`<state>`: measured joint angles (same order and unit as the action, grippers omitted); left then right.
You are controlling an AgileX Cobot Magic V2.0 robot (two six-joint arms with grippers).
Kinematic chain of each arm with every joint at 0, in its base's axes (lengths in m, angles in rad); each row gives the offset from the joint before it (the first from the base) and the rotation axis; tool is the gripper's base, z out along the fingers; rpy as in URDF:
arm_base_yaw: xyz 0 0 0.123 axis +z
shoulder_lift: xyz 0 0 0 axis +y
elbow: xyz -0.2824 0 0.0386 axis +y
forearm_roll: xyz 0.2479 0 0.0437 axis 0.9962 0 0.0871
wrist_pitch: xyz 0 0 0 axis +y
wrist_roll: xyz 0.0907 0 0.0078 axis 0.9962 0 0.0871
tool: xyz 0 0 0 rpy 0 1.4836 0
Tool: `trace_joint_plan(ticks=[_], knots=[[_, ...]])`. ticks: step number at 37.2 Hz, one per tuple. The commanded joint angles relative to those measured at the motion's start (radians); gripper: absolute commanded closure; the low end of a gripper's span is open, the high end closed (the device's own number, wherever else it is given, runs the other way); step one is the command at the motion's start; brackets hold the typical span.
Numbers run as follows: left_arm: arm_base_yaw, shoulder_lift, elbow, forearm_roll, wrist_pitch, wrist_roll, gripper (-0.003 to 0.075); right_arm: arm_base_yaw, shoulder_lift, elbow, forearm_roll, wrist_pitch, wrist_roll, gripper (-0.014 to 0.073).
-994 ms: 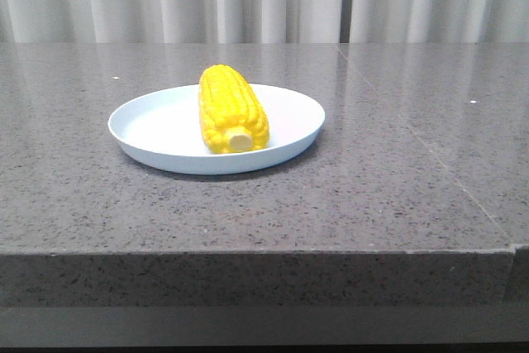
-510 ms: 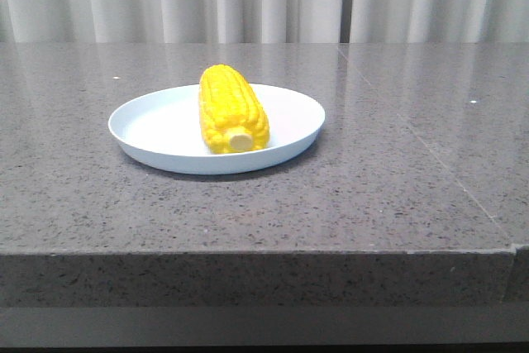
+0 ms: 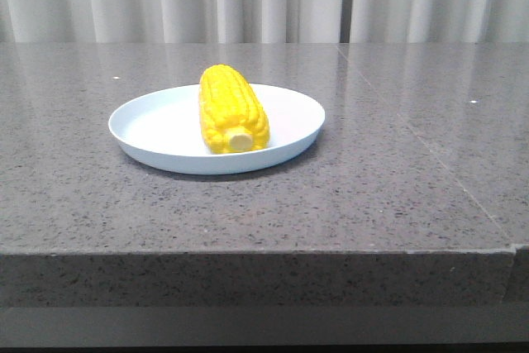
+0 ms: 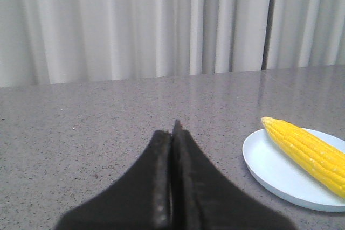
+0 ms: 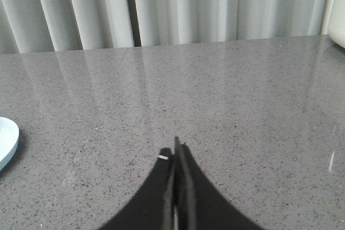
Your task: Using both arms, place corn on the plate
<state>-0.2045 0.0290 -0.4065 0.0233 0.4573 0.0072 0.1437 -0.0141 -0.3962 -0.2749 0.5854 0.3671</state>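
corn (image 3: 233, 110): lies on plate (image 3: 149, 126), stub end toward camera
left gripper (image 4: 172, 133): fingers pressed together, empty, well apart from corn
right gripper (image 5: 176, 152): fingers pressed together, empty, over bare grey table (image 3: 397, 171), plate rim off to one side

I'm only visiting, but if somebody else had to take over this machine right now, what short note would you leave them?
Left pincer: shut, holding nothing, away from the plate.
Right pincer: shut, holding nothing, over bare table.
Corn: lying on the plate, stub end toward the camera.
Done: the corn is on the plate.
Left: nothing that shows; both arms are clear of the front view.
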Motion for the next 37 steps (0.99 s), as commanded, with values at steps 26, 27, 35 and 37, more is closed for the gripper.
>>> trace_joint_plan(ticks=[26, 27, 35, 37], knots=[[0.178, -0.051, 0.266, -0.033, -0.246, -0.007, 0.0741, -0.005, 0.014, -0.024, -0.027, -0.087, -0.01, 0.0657], [0.18, -0.051, 0.284, -0.033, -0.254, -0.007, 0.0741, -0.005, 0.014, -0.024, -0.027, -0.087, -0.01, 0.0657], [0.183, -0.051, 0.405, -0.033, -0.331, -0.007, 0.0741, -0.005, 0.014, -0.024, -0.027, -0.087, -0.01, 0.0657], [0.183, -0.051, 0.425, -0.033, -0.362, -0.007, 0.0741, -0.005, 0.014, -0.024, -0.027, -0.087, -0.01, 0.0657]])
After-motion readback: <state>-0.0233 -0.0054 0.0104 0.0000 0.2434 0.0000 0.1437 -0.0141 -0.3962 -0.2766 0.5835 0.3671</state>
